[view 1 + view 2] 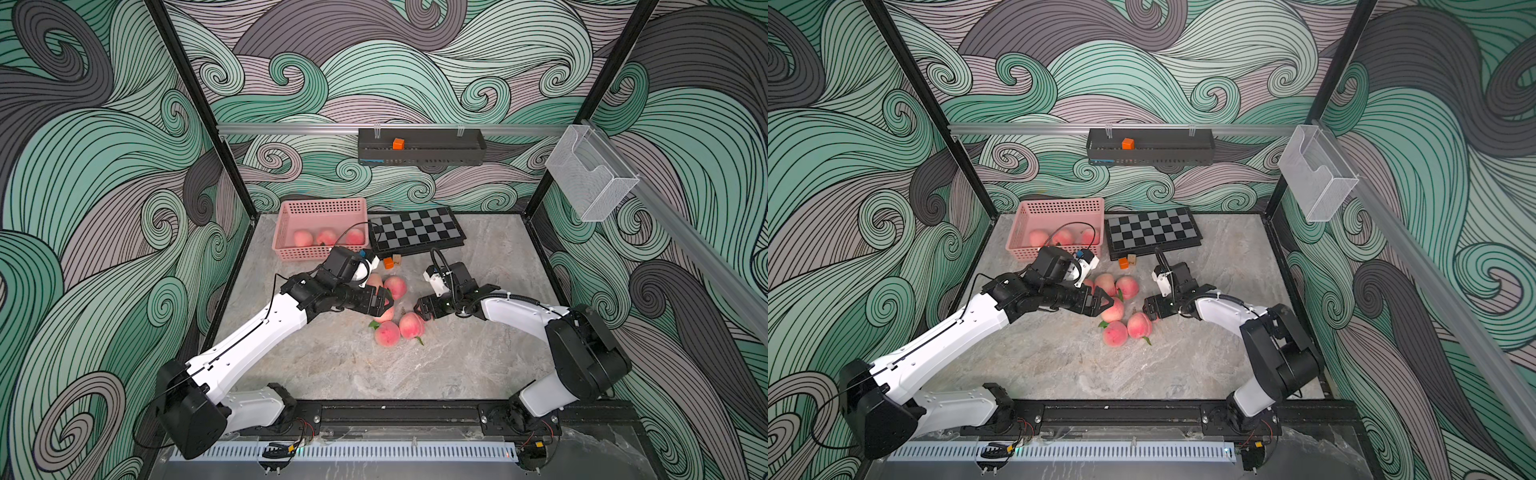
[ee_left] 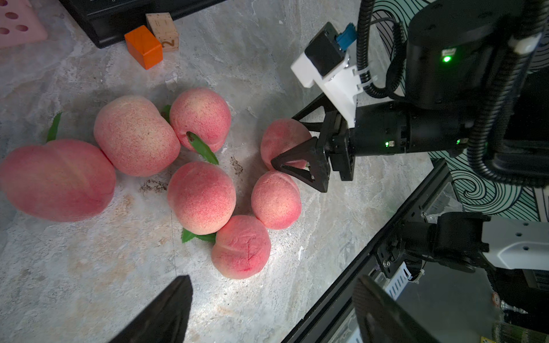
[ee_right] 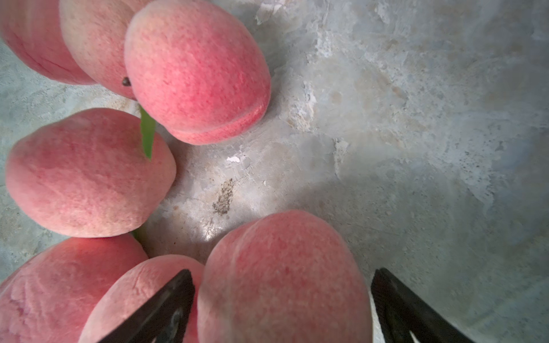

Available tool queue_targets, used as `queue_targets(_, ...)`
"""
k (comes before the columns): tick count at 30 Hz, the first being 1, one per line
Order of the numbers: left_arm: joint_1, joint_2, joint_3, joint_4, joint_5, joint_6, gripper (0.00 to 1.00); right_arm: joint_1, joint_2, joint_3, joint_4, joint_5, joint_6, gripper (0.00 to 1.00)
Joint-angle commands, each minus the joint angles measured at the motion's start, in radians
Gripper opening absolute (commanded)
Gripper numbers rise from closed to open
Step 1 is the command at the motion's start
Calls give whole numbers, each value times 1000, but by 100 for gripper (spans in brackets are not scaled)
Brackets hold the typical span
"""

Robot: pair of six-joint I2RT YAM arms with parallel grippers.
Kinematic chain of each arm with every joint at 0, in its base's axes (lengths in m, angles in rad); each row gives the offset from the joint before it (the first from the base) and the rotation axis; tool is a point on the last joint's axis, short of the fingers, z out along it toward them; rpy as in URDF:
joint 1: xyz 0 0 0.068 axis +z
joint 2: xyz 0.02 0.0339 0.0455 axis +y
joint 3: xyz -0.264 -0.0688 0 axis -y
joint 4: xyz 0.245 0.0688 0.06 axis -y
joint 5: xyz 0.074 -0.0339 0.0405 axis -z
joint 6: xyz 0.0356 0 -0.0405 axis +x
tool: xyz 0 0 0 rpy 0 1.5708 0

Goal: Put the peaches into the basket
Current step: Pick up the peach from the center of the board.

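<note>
Starting with both top views, three round pink-and-cream peaches point(image 1: 326, 237) are seen inside the shallow rectangular pink plastic basket point(image 1: 286, 216) at the far left of the grey marbled table point(image 1: 332, 365), while loose peaches point(image 1: 1115, 333) are clustered mid-table between the left gripper point(image 1: 388, 306) and the right gripper point(image 1: 422, 313). In the left wrist view, seven loose peaches are counted, the left gripper's fingers point(image 2: 175, 300) are held apart with nothing between them, and the right gripper point(image 2: 286, 141) is placed around one peach point(image 2: 279, 133). In the right wrist view, that peach point(image 3: 279, 243) is flanked by two parted fingers point(image 3: 175, 291), a sliver of table showing beside one; the jaws are closing.
</note>
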Motion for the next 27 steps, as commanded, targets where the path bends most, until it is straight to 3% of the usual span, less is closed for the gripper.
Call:
queue_targets(1,-6,3,3,23,12,-7,86,-5,13,-4,19,-11,11,92)
queue_targets(17,-5,10,8,48,-8,-44,86,-8,-19,-30,35,-18,-6,70)
queue_targets(27,3,47,51,44,68,-110,86,-5,-231,-112,111,-56,-89,70)
